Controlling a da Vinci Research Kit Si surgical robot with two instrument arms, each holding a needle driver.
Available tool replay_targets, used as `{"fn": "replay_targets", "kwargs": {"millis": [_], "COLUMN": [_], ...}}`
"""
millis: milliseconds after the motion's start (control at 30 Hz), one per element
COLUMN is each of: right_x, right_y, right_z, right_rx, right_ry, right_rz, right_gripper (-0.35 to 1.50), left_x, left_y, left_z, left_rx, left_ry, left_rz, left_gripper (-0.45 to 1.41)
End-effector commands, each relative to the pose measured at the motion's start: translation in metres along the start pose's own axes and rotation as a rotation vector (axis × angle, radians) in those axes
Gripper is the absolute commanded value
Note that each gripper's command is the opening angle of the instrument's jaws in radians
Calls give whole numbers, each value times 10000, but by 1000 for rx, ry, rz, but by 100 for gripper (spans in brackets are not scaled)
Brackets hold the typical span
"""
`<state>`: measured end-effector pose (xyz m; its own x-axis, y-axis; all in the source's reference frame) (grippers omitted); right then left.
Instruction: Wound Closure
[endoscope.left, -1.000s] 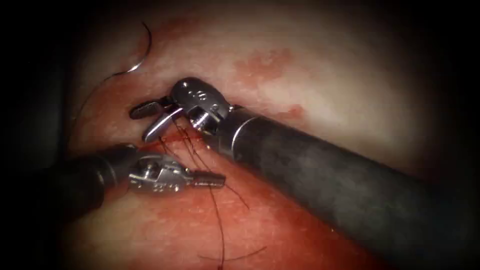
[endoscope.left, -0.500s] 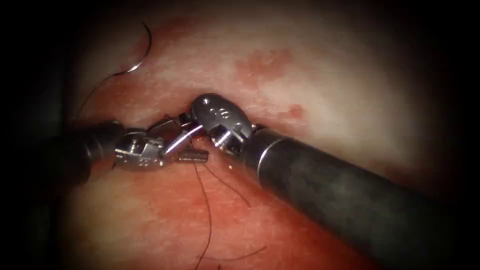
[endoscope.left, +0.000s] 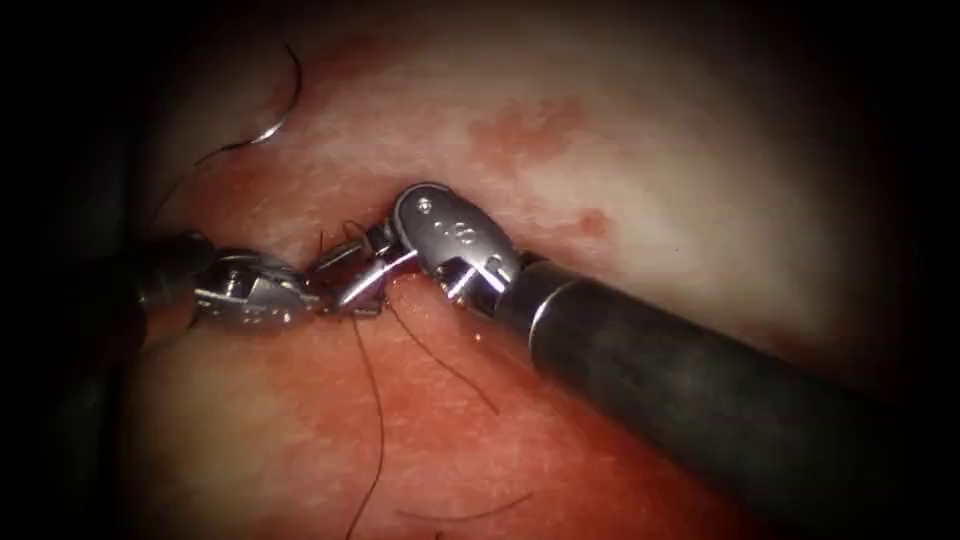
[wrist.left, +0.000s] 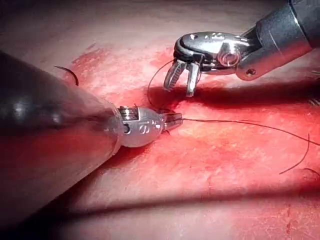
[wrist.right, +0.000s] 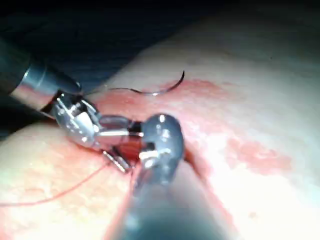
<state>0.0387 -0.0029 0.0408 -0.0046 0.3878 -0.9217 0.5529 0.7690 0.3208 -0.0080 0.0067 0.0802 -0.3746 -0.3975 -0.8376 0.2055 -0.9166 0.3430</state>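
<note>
Right gripper (endoscope.left: 345, 275): open, jaws parted and empty, poised over the cut; same parted stance seen at (wrist.left: 181, 85) in the left wrist view; comes in from the endoscope view's right.
Left gripper (endoscope.left: 340, 300): closed at the cut, just below the right gripper's jaws; apparently clamped on the thread, though the exact contact is hard to resolve in the endoscope view; seen also at (wrist.left: 175, 120) with a strand running straight off its tip.
Thread (endoscope.left: 375, 420): dark strand trailing from the gripper tips down across the reddened tissue; second strand branching off toward the endoscope view's lower right; taut line at (wrist.left: 240, 123) leading away from the left gripper; reddish strand at (wrist.right: 65, 192) lying across the tissue.
Needle (endoscope.left: 285, 105): curved, lying free on the tissue surface, well apart from both grippers, toward the endoscope view's upper left; held by neither tool; not in the tissue so far as visible; seen also at (wrist.right: 165, 87).
Cut (endoscope.left: 400, 285): short dark-red slot directly beneath the two gripper tips.
Tissue (endoscope.left: 650, 200): pale on the far side, stained with red fluid (endoscope.left: 460, 440) around and below the cut.
Cut end of thread (endoscope.left: 470, 515): short loose curved piece near the endoscope view's lower edge, apart from the tools.
</note>
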Motion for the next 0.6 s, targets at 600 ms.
{"fn": "replay_targets", "kwargs": {"millis": [600], "right_x": [-22], "right_y": [-7], "right_z": [-9], "right_rx": [384], "right_ry": [-273], "right_rz": [-171], "right_gripper": [68], "left_x": [-1], "left_y": [-13], "left_z": [0], "left_rx": [-6], "left_ry": [9], "left_rz": [-10], "left_gripper": [-45]}}
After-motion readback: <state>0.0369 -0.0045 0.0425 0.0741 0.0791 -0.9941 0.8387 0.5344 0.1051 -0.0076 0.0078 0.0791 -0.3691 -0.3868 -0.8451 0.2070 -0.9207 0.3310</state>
